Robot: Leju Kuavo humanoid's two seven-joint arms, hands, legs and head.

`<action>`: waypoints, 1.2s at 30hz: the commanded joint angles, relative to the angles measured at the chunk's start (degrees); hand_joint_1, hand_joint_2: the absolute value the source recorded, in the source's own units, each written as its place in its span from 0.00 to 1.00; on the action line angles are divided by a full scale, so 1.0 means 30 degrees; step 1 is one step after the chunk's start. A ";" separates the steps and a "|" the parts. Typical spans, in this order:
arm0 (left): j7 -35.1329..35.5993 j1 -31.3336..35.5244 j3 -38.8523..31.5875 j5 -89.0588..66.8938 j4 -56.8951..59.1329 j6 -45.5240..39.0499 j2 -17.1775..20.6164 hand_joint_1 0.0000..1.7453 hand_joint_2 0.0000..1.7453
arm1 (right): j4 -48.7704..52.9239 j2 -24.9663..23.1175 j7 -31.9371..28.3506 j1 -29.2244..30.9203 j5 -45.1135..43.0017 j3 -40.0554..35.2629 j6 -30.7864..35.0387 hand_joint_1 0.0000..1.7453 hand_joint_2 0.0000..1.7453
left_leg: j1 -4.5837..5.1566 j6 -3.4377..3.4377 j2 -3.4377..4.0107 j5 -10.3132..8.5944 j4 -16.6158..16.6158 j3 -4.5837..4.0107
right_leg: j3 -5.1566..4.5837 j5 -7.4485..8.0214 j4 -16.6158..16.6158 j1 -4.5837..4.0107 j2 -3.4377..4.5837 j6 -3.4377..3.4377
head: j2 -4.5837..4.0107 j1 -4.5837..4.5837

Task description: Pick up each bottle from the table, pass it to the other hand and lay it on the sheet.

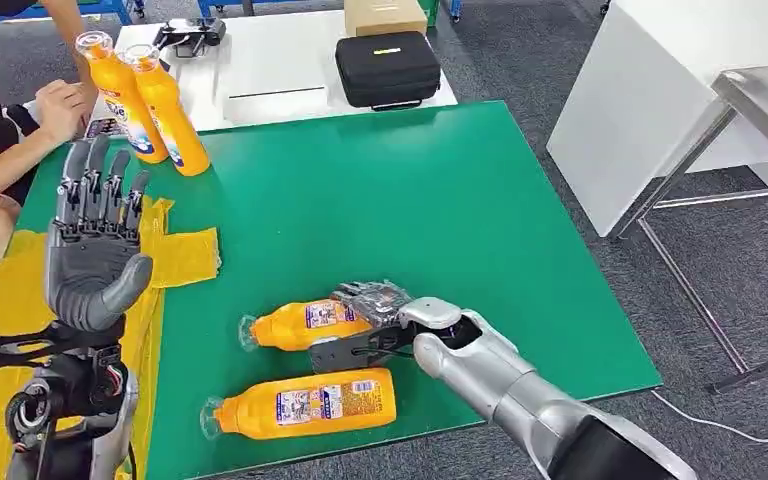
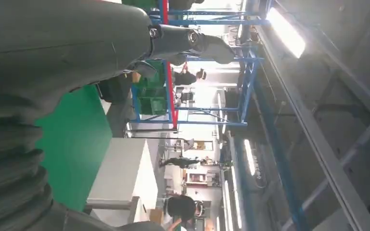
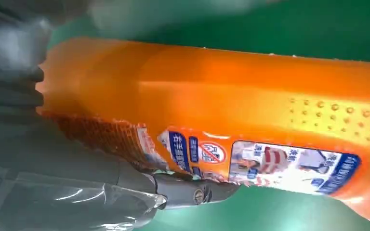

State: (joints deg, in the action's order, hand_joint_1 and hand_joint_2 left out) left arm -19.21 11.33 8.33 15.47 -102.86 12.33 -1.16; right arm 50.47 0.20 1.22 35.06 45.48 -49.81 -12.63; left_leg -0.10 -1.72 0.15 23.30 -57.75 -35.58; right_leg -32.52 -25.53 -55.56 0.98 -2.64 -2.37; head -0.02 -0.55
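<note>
While you look down from the head view, you see the robot's right hand lying over the base end of an orange plastic bottle with a printed label, which lies on its side, with the green table top around it. Its fingers wrap over the bottle and the thumb presses from the near side, so this hand holds it; in the right wrist view the same bottle is tight against the palm. You cannot tell whether the bottle is lifted off the table. A second orange bottle lying on its side is just beside the held one, nearer to the robot, and apart from the hand. Far from the held bottle, at the back left corner of the table, two more orange bottles stand upright, touching each other, next to a person's hand. Left of the held bottle, the yellow sheet lies on the table, and the left hand is raised above it with fingers straight and spread, holding nothing.
</note>
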 commanded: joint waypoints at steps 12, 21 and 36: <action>0.0341 0.0585 0.0318 -0.0120 0.0881 -0.0070 -0.0150 0.00 1.00 | -0.6319 -0.1041 0.1165 0.0895 0.1859 -0.1606 0.1638 0.99 1.00 | -0.0022 0.0033 -0.0053 -0.0004 0.0046 0.0264 | 0.0283 -0.0009 0.0074 -0.0009 0.0017 0.0051 | 0.0000 0.0000; 0.0353 0.0624 0.0299 -0.0155 0.0898 -0.0136 -0.0138 0.00 1.00 | -0.6280 -0.1045 0.1180 0.0854 0.1870 -0.1506 0.1711 0.99 1.00 | -0.0015 0.0035 -0.0067 0.0026 0.0051 0.0365 | 0.0193 -0.0057 0.0075 0.0003 0.0008 0.0038 | 0.0000 -0.0007; 0.0374 0.0474 0.0053 -0.0333 0.0598 -0.0454 -0.0103 0.00 1.00 | -0.5860 -0.0962 0.1609 0.0828 0.1954 -0.0705 0.2742 1.00 1.00 | -0.0023 0.0046 -0.0073 0.0021 0.0064 0.0377 | 0.0302 -0.0033 0.0098 -0.0003 0.0029 0.0084 | 0.0000 0.0000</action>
State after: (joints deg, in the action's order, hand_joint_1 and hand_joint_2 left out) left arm -18.43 11.61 9.11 14.91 -102.86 11.76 -1.40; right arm 36.61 -3.80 4.66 38.96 51.10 -52.37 -6.77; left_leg -0.09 -1.71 0.13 23.40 -57.73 -34.58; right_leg -31.82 -25.61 -55.50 1.03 -2.65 -2.30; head -0.02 -0.55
